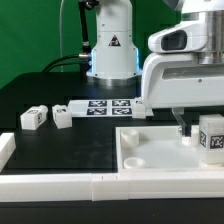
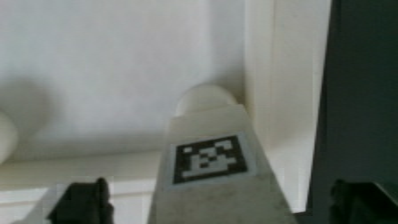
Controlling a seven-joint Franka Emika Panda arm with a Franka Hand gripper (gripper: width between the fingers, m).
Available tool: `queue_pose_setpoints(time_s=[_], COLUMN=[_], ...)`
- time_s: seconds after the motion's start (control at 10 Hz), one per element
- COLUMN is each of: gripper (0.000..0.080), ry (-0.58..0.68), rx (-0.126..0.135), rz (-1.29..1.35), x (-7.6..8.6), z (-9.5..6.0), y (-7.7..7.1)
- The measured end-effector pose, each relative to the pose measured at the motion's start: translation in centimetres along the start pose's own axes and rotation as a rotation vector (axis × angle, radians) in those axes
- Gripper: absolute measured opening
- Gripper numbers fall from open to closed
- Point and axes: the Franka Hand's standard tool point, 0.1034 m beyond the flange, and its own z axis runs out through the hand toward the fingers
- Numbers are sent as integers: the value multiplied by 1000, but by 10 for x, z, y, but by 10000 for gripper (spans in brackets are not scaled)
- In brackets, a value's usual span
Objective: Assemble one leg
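Exterior view, left to right: white fence rail (image 1: 50,183) runs along the bottom edge, with a short upright end at far left. On the black table (image 1: 30,85) at mid-left sit two loose legs, one (image 1: 33,117) near the left edge, another (image 1: 62,116) just beside it, both tagged and apart from the tabletop. Next over, the marker board (image 1: 105,105) lies flat at centre, several tags face up. Behind it, top centre, stands the arm base (image 1: 110,45) with a warning triangle label. Lower right: the square tabletop (image 1: 150,152) lies flat, raised lip visible, socket recess near its left corner. Upper right: the white wrist housing fills the frame, with the gripper (image 1: 186,131) hanging down over the tabletop. At the far right edge, a leg (image 1: 213,138) stands upright on or just above the tabletop, tag facing the camera, beside the fingers.

Wrist view: the leg (image 2: 214,145) lies between the two dark fingertips (image 2: 80,203), its rounded end against the tabletop's corner (image 2: 125,70). Fingertips sit well clear of its sides, so the jaws are spread and nothing is grasped.
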Motion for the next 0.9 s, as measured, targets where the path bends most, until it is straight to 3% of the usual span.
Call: queue_pose_setpoints(time_s=[0.1, 0.2, 0.3, 0.5, 0.9], gripper=[418, 418, 290, 290, 290], ry=[0, 0, 0, 0, -6], rx=[0, 0, 0, 2, 0], rz=[0, 10, 39, 134, 737], x=[0, 0, 0, 0, -2], z=[0, 0, 0, 0, 1], y=[0, 0, 0, 0, 1])
